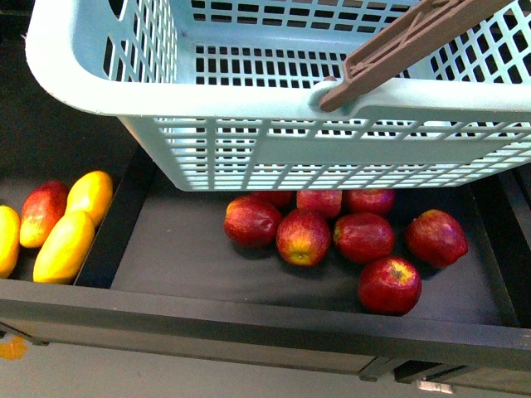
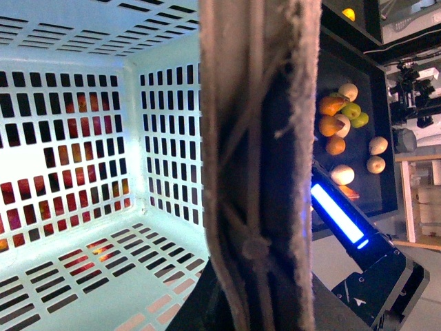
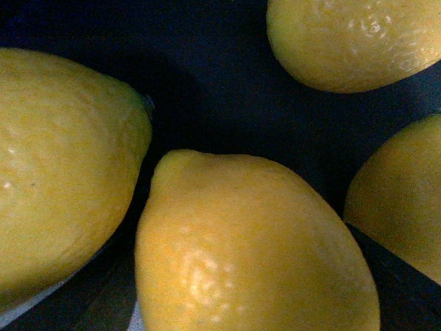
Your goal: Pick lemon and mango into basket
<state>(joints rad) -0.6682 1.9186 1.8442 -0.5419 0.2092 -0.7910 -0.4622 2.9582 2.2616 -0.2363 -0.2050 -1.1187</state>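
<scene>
While the basket (image 1: 207, 101) hangs over red apples (image 1: 304, 237), lemons (image 3: 255, 241) crowd close, fingers' state untellable.

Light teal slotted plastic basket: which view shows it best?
Front view: the basket shows rim, front wall and brown handle. Left wrist view shows its inside and, very close, its handle. Right wrist view shows only yellow lemons.

**Black casing, one blue light**

The left wrist view shows a black, angular housing (image 2: 375, 283) with matte, faceted panels. It carries tiny white printed marks (image 2: 358, 301), too small to read. A narrow, bright blue light strip (image 2: 335, 215) runs along its long slanted part, glowing against the dark shell. In the right wrist view the right tool (image 3: 251, 296) appears only as two dark, flat fingers (image 3: 396, 265). They are blurred, and one has a thin paler edge.
</scene>
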